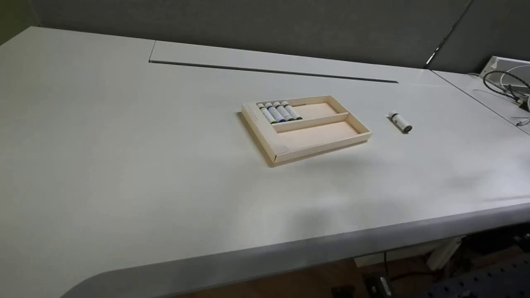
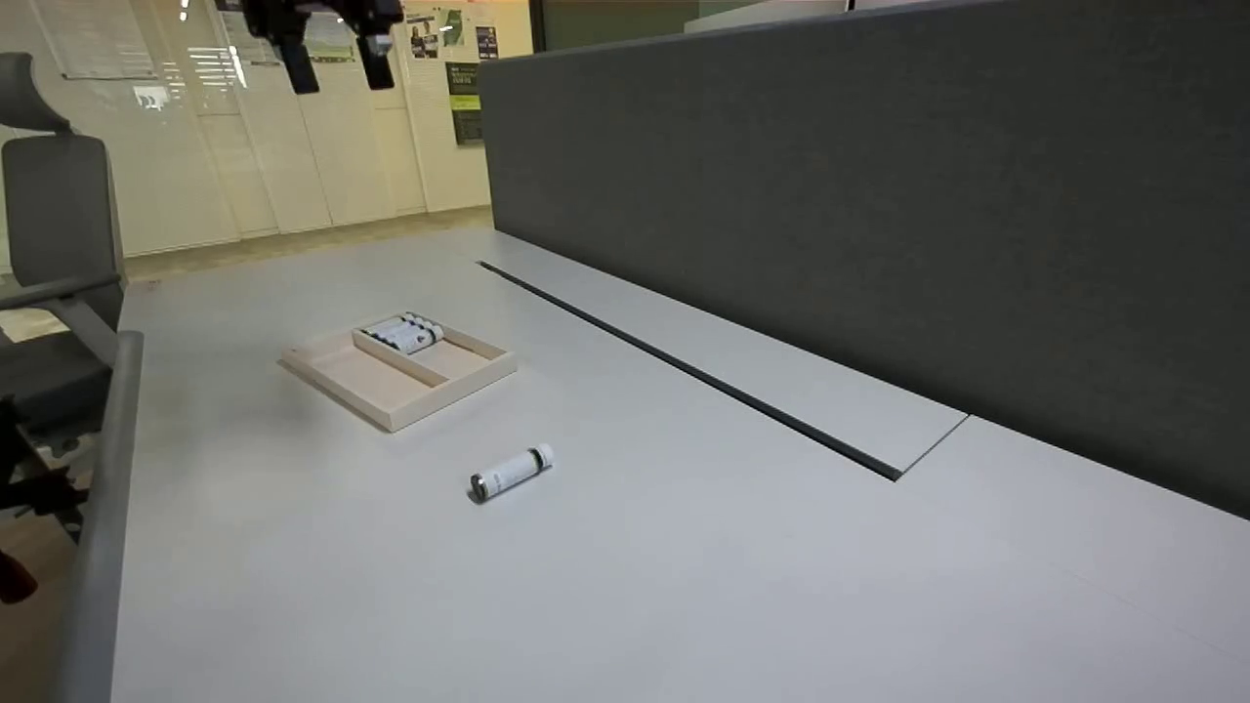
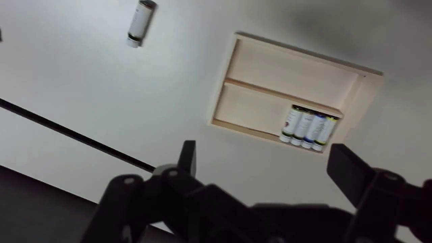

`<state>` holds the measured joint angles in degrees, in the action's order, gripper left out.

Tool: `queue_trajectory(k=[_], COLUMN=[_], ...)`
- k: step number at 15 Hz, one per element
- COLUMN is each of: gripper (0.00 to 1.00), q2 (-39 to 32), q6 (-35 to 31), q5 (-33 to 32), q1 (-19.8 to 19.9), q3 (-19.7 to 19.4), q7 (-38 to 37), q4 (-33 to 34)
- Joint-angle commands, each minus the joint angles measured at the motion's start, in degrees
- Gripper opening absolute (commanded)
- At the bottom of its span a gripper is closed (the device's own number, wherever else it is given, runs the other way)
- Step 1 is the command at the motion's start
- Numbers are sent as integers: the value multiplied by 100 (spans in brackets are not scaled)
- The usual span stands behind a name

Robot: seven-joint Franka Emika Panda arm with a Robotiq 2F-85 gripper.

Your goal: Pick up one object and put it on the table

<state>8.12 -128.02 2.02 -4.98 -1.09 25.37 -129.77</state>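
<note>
A loose small white-grey cylinder (image 1: pixel 401 122) with dark bands lies on its side on the white table (image 1: pixel 145 174), beside the wooden tray. It also shows in an exterior view (image 2: pixel 512 473) and at the upper left of the wrist view (image 3: pixel 139 23). Several like cylinders (image 3: pixel 305 125) lie side by side at one end of a tray compartment. My gripper (image 3: pixel 263 150) is open and empty, its fingers wide apart. In an exterior view the gripper (image 2: pixel 342 83) hangs high above the table, beyond the tray. It is out of view in the remaining exterior view.
The light wooden tray (image 1: pixel 323 150) has two long compartments split by a divider. A dark grey partition (image 2: pixel 830 195) stands along the table's back, behind a thin dark groove (image 2: pixel 684 369). Cables (image 1: pixel 507 85) lie at the table's far right. A grey chair (image 2: pixel 63 215) stands beside the table.
</note>
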Motion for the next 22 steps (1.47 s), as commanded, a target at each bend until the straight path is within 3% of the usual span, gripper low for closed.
queue_trajectory(k=[1, 8, 10, 11, 18, 22], gripper=[100, 100, 100, 100, 100, 100], q2=[-636, -2079, -2359, -2101, -2412, -2952], q6=[-331, -1644, -1287, -1584, -1450, -1796], q5=[241, 444, 181, 283, 259, 369], q1=[-329, -357, -346, -280, -258, -36], q3=[469, 882, 863, 949, 954, 899], q7=[-196, -641, -889, -606, -682, -584], q4=[191, 299, 490, 151, 417, 628])
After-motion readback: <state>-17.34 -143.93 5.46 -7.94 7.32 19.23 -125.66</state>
